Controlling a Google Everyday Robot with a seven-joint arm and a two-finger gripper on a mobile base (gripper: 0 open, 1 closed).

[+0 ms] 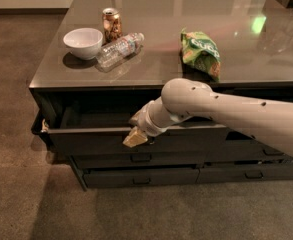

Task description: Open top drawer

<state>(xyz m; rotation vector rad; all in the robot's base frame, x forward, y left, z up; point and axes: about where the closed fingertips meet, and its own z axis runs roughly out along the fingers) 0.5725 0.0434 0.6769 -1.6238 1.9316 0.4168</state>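
**Camera view.** The top drawer (86, 140) sits directly under the cabinet's glossy top (151, 74). It stands partly out, with its shallow inside showing at the left.

The gripper (136, 137) is at the centre of the drawer front, where the handle should be. The handle itself is hidden, and I cannot tell whether the gripper is closed on it.

Handling, as judged: this is a rigid metal drawer, probably fairly heavy, that runs on slides. Take hold at the centre handle only, and pull straight out and level so it does not rack.

The lower drawers (141, 158) are shut.

On the top are:
- a white bowl (83, 42)
- a soda can (111, 24)
- a plastic bottle (118, 48) lying on its side
- a green snack bag (201, 51) near the front edge

The floor is brown concrete (16, 194), open in front of the cabinet.
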